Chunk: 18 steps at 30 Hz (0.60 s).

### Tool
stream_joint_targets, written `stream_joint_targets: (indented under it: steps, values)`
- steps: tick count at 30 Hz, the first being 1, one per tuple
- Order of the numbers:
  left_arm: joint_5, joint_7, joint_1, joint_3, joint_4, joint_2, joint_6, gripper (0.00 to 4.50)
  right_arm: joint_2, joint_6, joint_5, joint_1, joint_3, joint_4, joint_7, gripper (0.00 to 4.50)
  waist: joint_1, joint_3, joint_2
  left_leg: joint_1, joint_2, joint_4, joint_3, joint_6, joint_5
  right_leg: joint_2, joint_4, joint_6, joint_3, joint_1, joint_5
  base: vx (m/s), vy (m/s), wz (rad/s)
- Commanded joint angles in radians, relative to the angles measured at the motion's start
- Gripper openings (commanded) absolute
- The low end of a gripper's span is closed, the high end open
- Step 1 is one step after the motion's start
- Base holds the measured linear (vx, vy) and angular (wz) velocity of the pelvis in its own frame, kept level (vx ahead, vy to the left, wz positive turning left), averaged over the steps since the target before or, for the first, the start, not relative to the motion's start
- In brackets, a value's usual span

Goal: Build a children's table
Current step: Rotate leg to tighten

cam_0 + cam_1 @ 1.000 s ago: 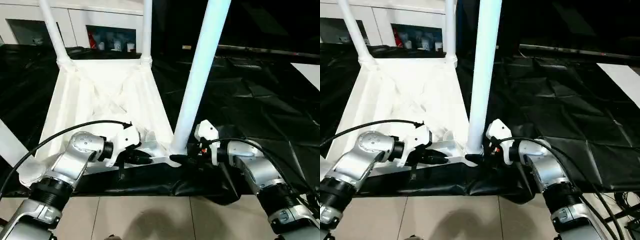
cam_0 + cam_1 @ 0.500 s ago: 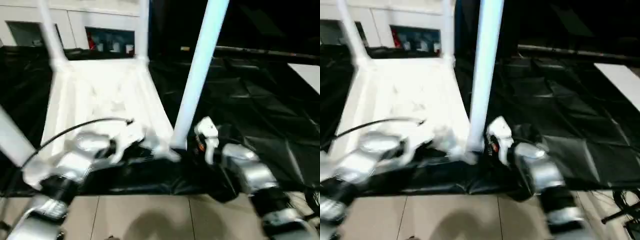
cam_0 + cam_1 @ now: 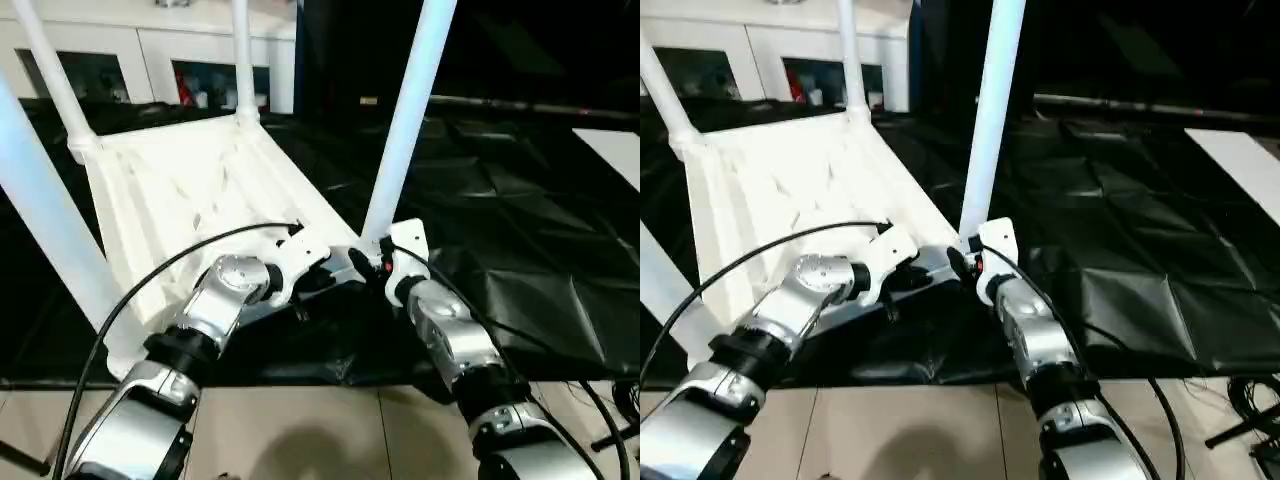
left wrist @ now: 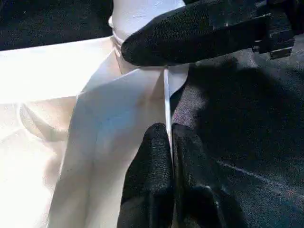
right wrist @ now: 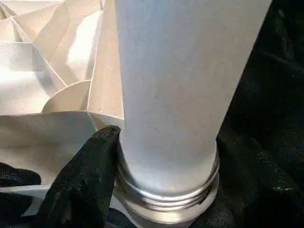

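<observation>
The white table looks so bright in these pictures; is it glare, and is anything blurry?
Left eye view: the upturned table top is washed out, its ribs faint against the black cloth. Left wrist view: the table's edge pinched by the left tool is sharp. Right wrist view: the leg looms close and soft.

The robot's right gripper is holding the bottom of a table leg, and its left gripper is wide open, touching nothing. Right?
Not quite. The left gripper is shut, pinching the thin edge of the table top, as the left wrist view shows. The right gripper does hold the leg at its base.
</observation>
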Motion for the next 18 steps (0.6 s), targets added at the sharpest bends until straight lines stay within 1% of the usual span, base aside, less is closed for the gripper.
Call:
stream_joint_targets:
  steps: [1,2,3,4,5,6,7,9,10,11,12,13,14,16,18]
  values:
    - [-0.016,-0.003,0.024,0.020,0.025,0.014,-0.046,0.00,-0.015,-0.003,0.013,-0.006,0.034,-0.005,0.109,3.44,-0.003,-0.048,-0.008,0.004,0.015,-0.066,0.002,0.007,-0.300,-0.043,-0.097,-0.122,0.036,0.035,-0.337,0.000,0.000,0.00]
    - [-0.016,-0.004,0.025,0.020,0.024,0.015,-0.046,0.00,-0.015,-0.003,0.014,-0.006,0.033,-0.005,0.110,3.64,-0.004,-0.048,-0.008,0.001,0.015,-0.067,0.000,0.008,-0.296,-0.043,-0.096,-0.121,0.036,0.038,-0.340,0.000,0.000,0.00]
    - [-0.022,-0.027,0.032,0.021,0.014,0.031,-0.062,0.00,-0.042,0.006,0.027,-0.011,0.030,-0.018,0.159,3.76,-0.005,-0.048,-0.007,0.000,0.016,-0.068,0.000,0.008,-0.295,-0.044,-0.096,-0.120,0.035,0.038,-0.346,0.000,0.000,0.00]
    - [-0.034,-0.052,0.040,0.026,0.001,0.046,-0.080,0.00,-0.081,0.010,0.029,-0.010,0.043,-0.042,0.230,3.83,-0.005,-0.048,-0.009,0.002,0.016,-0.066,0.001,0.012,-0.296,-0.044,-0.098,-0.121,0.035,0.037,-0.350,0.000,0.000,0.00]
    - [-0.037,-0.059,0.042,0.028,-0.003,0.050,-0.085,0.00,-0.093,0.010,0.028,-0.009,0.047,-0.050,0.251,3.83,-0.004,-0.048,-0.010,-0.001,0.016,-0.066,0.000,0.018,-0.288,-0.044,-0.097,-0.123,0.034,0.042,-0.340,0.000,0.000,0.00]
    - [-0.059,-0.110,0.055,0.034,-0.028,0.070,-0.102,0.00,-0.150,0.013,0.026,0.005,0.076,-0.093,0.357,3.83,-0.005,-0.048,-0.008,0.000,0.017,-0.065,0.001,0.023,-0.281,-0.044,-0.096,-0.127,0.035,0.039,-0.328,0.000,0.000,0.00]
    - [-0.060,-0.113,0.056,0.034,-0.030,0.072,-0.103,0.00,-0.153,0.014,0.026,0.006,0.078,-0.096,0.364,3.83,-0.004,-0.048,-0.011,-0.004,0.017,-0.063,0.002,0.031,-0.266,-0.044,-0.094,-0.130,0.035,0.043,-0.310,0.000,0.000,0.00]
    - [-0.080,-0.177,0.072,0.031,-0.063,0.096,-0.104,0.00,-0.212,0.012,0.031,0.028,0.108,-0.141,0.479,3.83,-0.004,-0.049,-0.011,-0.001,0.018,-0.062,0.004,0.037,-0.260,-0.043,-0.093,-0.138,0.035,0.041,-0.302,0.000,0.000,0.00]
    - [-0.093,-0.229,0.087,0.023,-0.095,0.116,-0.097,0.00,-0.242,0.016,0.046,0.041,0.114,-0.170,0.542,3.83,-0.001,-0.049,-0.007,0.003,0.021,-0.062,0.004,0.042,-0.255,-0.045,-0.091,-0.154,0.036,0.040,-0.280,0.000,0.000,0.00]
    - [-0.103,-0.256,0.094,0.018,-0.112,0.125,-0.094,0.00,-0.252,0.020,0.054,0.046,0.115,-0.181,0.565,3.83,-0.001,-0.050,-0.008,0.001,0.023,-0.062,0.004,0.044,-0.252,-0.044,-0.088,-0.161,0.036,0.041,-0.263,0.000,0.000,0.00]
    - [-0.126,-0.318,0.112,0.009,-0.151,0.146,-0.088,0.00,-0.274,0.029,0.070,0.055,0.115,-0.207,0.616,3.83,0.000,-0.049,-0.005,0.001,0.023,-0.063,0.003,0.045,-0.253,-0.043,-0.086,-0.170,0.035,0.042,-0.253,0.000,0.000,0.00]
    - [-0.137,-0.349,0.120,0.006,-0.168,0.155,-0.086,0.00,-0.282,0.033,0.076,0.057,0.116,-0.216,0.639,3.83,-0.001,-0.049,-0.007,0.001,0.023,-0.063,0.004,0.046,-0.250,-0.043,-0.086,-0.174,0.036,0.041,-0.249,0.000,0.000,0.00]
    - [-0.146,-0.372,0.127,0.003,-0.185,0.164,-0.078,0.00,-0.288,0.042,0.084,0.059,0.117,-0.224,0.659,3.83,0.000,-0.051,-0.004,0.002,0.023,-0.063,0.004,0.045,-0.241,-0.042,-0.083,-0.183,0.035,0.041,-0.228,0.000,0.000,0.00]
    - [-0.164,-0.426,0.145,-0.005,-0.227,0.185,-0.062,0.00,-0.302,0.056,0.098,0.064,0.126,-0.244,0.697,3.83,0.001,-0.054,-0.001,0.005,0.025,-0.062,0.004,0.048,-0.212,-0.040,-0.074,-0.209,0.034,0.042,-0.158,0.000,0.000,0.00]
    - [-0.173,-0.459,0.157,-0.011,-0.253,0.204,-0.050,0.00,-0.311,0.065,0.100,0.068,0.139,-0.255,0.720,3.83,0.002,-0.055,-0.001,0.006,0.025,-0.060,0.006,0.053,-0.193,-0.038,-0.069,-0.224,0.033,0.043,-0.109,0.000,0.000,0.00]
